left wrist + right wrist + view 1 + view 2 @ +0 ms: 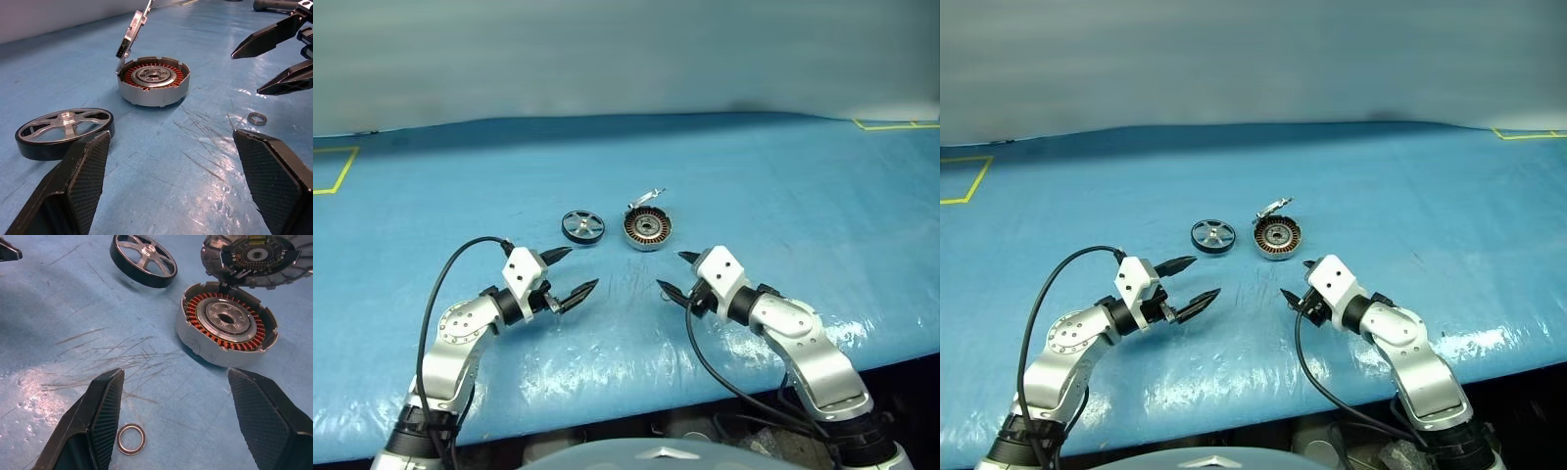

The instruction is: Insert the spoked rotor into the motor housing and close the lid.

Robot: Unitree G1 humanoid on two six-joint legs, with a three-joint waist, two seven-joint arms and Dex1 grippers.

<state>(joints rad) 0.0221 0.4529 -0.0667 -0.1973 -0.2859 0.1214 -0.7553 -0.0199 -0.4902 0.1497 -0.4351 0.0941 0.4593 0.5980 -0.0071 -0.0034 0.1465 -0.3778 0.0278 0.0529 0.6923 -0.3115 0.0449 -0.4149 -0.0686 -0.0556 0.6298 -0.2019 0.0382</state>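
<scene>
The blue table carries everything. The left gripper and right gripper hover released, holding nothing, near the motor housing. Its lid stands tilted open at the rim. The spoked rotor lies just beside it. 1 small ring lies between the grippers.

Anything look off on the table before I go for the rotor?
A small loose metal ring lies alone on the blue table, near the right end effector and apart from the motor housing. The lid stands tilted up at the housing's far rim. The spoked rotor lies flat beside it.
</scene>
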